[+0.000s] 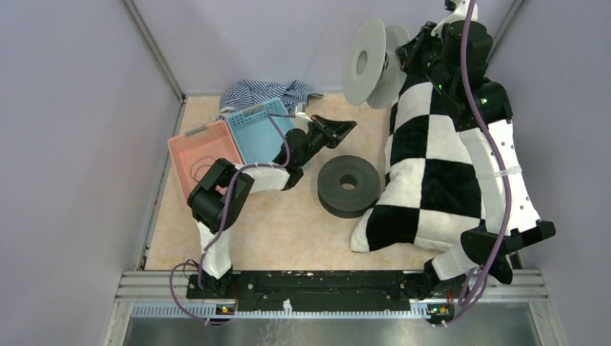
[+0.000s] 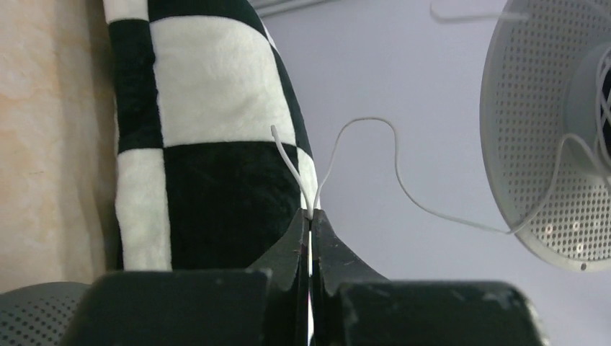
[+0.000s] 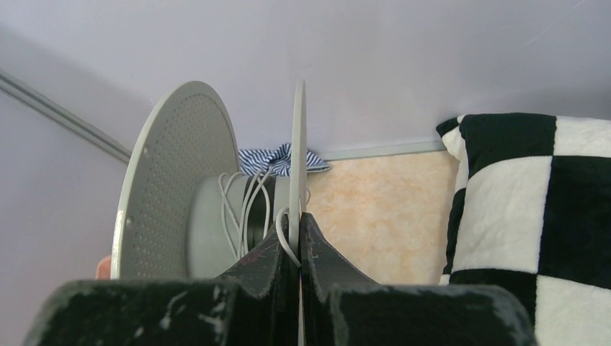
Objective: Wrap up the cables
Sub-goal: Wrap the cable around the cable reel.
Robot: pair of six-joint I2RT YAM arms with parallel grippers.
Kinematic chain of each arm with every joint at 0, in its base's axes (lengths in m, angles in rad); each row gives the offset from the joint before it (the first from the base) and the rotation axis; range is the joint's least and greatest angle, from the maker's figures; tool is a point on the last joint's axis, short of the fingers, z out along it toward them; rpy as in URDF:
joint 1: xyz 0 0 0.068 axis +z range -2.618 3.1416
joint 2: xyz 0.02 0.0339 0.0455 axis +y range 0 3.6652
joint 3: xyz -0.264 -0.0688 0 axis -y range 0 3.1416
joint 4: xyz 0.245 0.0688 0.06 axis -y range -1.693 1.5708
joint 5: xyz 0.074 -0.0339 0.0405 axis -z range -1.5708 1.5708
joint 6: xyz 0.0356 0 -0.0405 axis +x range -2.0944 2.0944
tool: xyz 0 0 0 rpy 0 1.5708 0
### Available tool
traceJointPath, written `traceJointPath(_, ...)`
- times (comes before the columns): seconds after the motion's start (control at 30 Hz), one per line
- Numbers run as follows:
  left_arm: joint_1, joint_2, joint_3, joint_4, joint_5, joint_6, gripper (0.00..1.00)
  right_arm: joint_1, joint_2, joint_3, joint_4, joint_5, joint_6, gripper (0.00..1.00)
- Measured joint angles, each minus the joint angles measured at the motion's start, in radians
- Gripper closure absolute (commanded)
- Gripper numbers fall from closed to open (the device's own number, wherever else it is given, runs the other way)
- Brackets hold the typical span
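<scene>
A white cable [image 2: 368,119] runs from my left gripper [image 2: 310,214], which is shut on a bend of it, across to the perforated grey spool [image 2: 537,144]. Several turns of white cable [image 3: 245,205] lie round the spool's hub. My right gripper [image 3: 299,225] is shut on the thin edge of one flange of the grey spool [image 3: 297,144], holding it up at the back, with a loop of cable beside its fingers. From above, the left gripper [image 1: 346,127] hovers mid-table and the right gripper [image 1: 403,56] is at the spool [image 1: 366,61]. A black cable [image 1: 201,168] lies in the pink basket [image 1: 189,144].
A black spool [image 1: 348,184] lies flat on the table beside a large black-and-white checked pillow [image 1: 432,166] under the right arm. A blue basket [image 1: 261,128] stands next to the pink one, with a striped cloth [image 1: 266,92] behind it. Walls close in on the left, back and right.
</scene>
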Motion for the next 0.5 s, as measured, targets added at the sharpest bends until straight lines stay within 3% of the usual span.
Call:
traceJointPath(0.23, 0.095, -0.005, 0.010, -0.058, -0.011, 0.074, 1.00, 0.000, -0.006, -0.009, -0.029, -0.053, -0.028, 1.00)
traceJointPath(0.5, 0.217, -0.005, 0.154, -0.157, 0.003, 0.169, 1.00, 0.000, -0.042, -0.027, -0.042, -0.075, -0.035, 1.00)
